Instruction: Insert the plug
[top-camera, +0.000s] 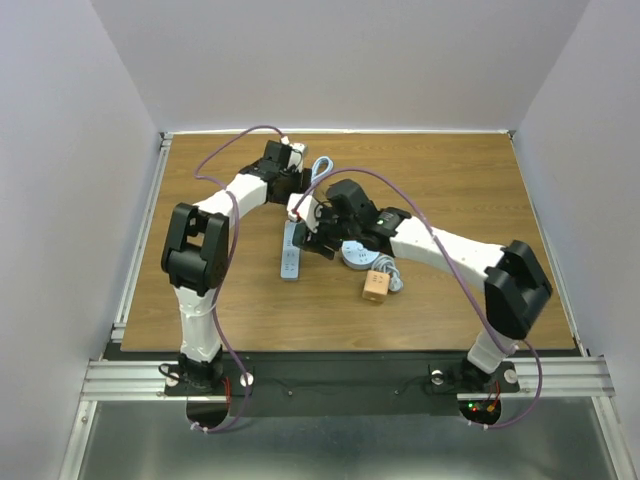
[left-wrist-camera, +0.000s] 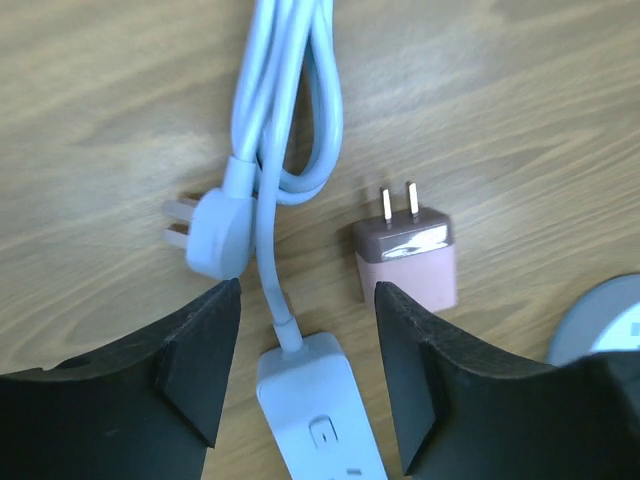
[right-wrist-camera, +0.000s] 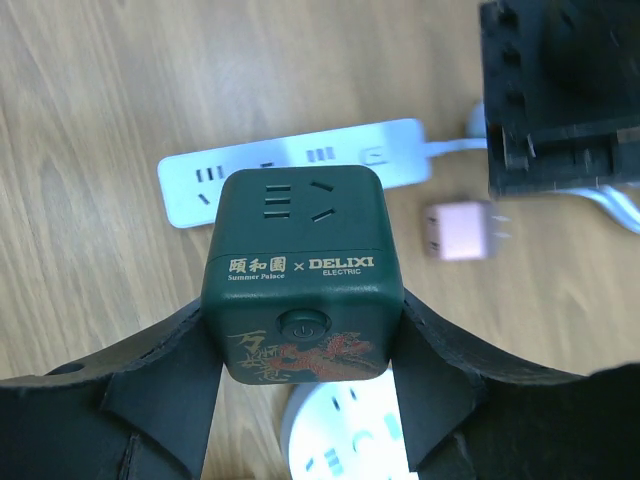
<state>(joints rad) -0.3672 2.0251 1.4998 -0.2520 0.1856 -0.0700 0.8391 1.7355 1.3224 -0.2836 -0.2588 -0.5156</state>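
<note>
My right gripper (right-wrist-camera: 305, 330) is shut on a dark green cube socket (right-wrist-camera: 298, 250) and holds it over the table, above a round white socket (right-wrist-camera: 350, 440). A white power strip (right-wrist-camera: 290, 170) lies just beyond the cube. A pink two-prong plug (right-wrist-camera: 455, 230) lies on the wood to the right of it, prongs pointing away from the strip. My left gripper (left-wrist-camera: 307, 295) is open, its jaws standing either side of the cable end of the power strip (left-wrist-camera: 318, 410). The pink plug (left-wrist-camera: 408, 262) lies just past its right finger. In the top view both grippers meet mid-table: left (top-camera: 290, 188), right (top-camera: 318, 232).
The strip's pale blue cable (left-wrist-camera: 290, 100) is looped beyond the left gripper, with its own three-pin plug (left-wrist-camera: 205, 235) lying at the left. A tan wooden-looking cube (top-camera: 375, 287) sits near the round socket (top-camera: 355, 256). Grey walls enclose the table on three sides.
</note>
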